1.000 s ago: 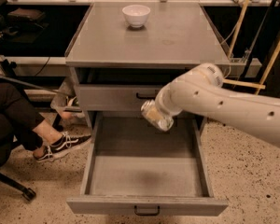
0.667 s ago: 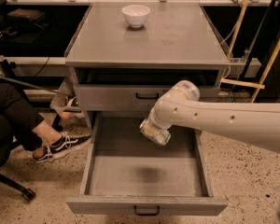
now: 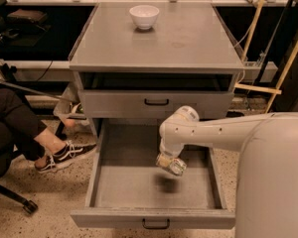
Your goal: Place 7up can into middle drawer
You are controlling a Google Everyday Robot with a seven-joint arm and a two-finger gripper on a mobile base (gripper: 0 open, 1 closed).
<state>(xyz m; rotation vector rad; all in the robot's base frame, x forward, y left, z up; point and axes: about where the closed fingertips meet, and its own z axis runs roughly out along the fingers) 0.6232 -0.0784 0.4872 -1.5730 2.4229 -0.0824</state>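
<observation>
Tool, centre-right of frame, clasps the 7up can above the open middle drawer, with a shadow lying beneath. Best practice: lower until the can nears the drawer floor, clear of the walls, then release.

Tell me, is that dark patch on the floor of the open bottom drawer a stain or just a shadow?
Camera view: most likely a shadow, soft-edged, on the middle drawer floor directly below the 7up can, which the claw holds above it; so the light seems to come from overhead.
</observation>
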